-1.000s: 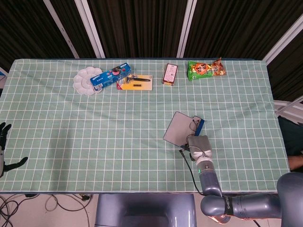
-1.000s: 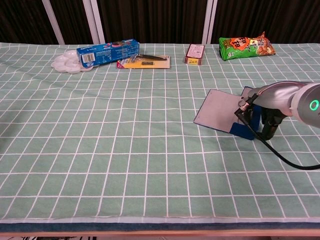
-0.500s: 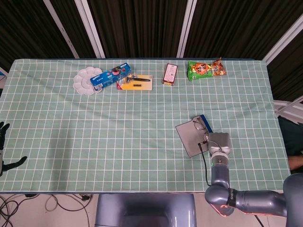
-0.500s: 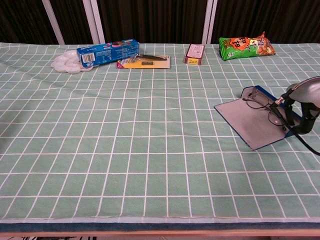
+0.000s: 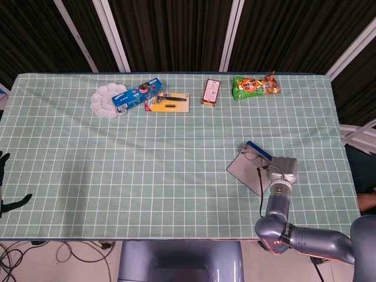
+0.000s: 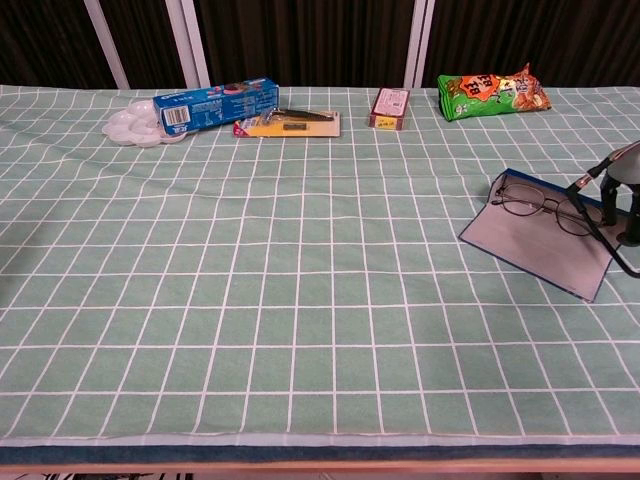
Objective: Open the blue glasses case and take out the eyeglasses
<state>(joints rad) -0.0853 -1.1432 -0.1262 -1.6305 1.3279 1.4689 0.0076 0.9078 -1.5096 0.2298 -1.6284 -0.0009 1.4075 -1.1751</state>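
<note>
Our right hand (image 5: 284, 170) over the table's (image 5: 176, 147) right part; grip unclear. Eyeglasses (image 6: 535, 205) atop the open blue glasses case (image 6: 530, 240) look light, fragile; we'd pinch the bridge.

the right arm is seen reaching up from the lower right of the head view, its grey forearm leading to a silver wrist block, with a black cable looped along its left side. the right hand (image 5: 283, 168) is mostly hidden beneath that block, so the lie of its fingers cannot be made out. in the chest view only a sliver of the right hand (image 6: 627, 190) is shown at the right edge, cut off by the frame. the left hand (image 5: 4, 188) is glimpsed at the far left edge of the head view, dark, with fingers spread apart and nothing held.
</note>
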